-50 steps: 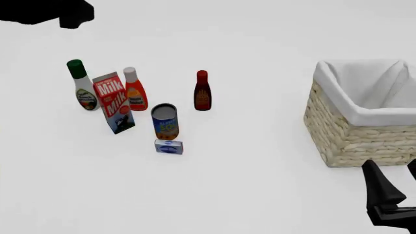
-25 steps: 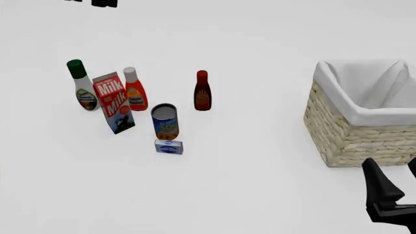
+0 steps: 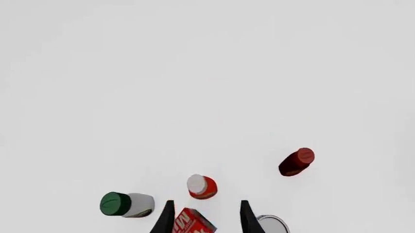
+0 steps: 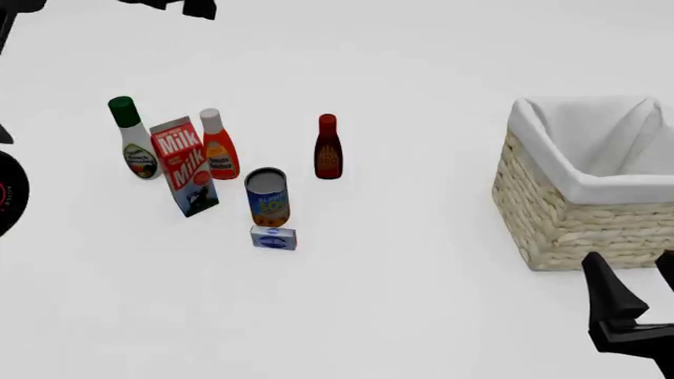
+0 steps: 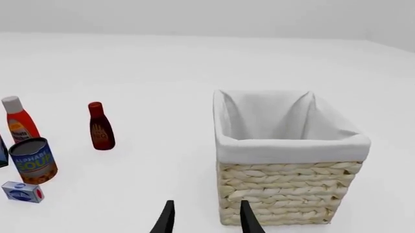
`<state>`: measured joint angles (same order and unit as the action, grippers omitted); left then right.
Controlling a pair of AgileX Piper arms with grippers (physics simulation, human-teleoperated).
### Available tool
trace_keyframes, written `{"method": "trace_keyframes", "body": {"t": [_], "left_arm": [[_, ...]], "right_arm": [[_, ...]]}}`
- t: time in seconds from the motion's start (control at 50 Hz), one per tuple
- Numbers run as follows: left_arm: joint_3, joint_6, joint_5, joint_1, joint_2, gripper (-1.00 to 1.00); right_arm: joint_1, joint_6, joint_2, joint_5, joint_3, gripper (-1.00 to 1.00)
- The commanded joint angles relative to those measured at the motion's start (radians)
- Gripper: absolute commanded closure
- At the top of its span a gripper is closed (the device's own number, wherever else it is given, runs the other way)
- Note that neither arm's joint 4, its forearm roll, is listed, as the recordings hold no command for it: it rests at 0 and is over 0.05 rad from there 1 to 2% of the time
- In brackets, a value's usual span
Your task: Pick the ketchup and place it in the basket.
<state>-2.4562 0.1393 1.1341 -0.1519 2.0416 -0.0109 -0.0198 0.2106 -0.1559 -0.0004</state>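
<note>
On the counter [image 4: 400,316], the ketchup [image 4: 220,145] stands upright between the milk carton [image 4: 185,166] and dark red bottle [image 4: 327,148]. The left hand [image 3: 204,221] hangs released above it. The basket [image 4: 589,185] sits far right, with the right hand [image 5: 204,218] released near it.

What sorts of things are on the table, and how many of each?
Bottles: 3 – ketchup, dark red bottle, green-capped bottle
Milk carton: 1
Soup can: 1
Small box: 1
Basket: 1
Total: 7
</note>
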Motion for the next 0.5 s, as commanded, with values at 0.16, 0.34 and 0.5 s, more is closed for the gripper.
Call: {"method": "trace_keyframes", "body": {"t": [0.16, 0.34, 0.5], "left_arm": [[-0.267, 0.015, 0.084, 0.005, 0.206, -1.0], [-0.312, 0.013, 0.083, 0.012, 0.271, -1.0], [-0.335, 0.025, 0.078, 0.013, 0.319, -1.0]], "right_arm": [[-0.001, -0.006, 0.068, -0.053, 0.0, -1.0], [-0.004, -0.004, 0.13, -0.106, 0.0, -1.0], [-0.006, -0.004, 0.157, -0.129, 0.0, -1.0]]}}
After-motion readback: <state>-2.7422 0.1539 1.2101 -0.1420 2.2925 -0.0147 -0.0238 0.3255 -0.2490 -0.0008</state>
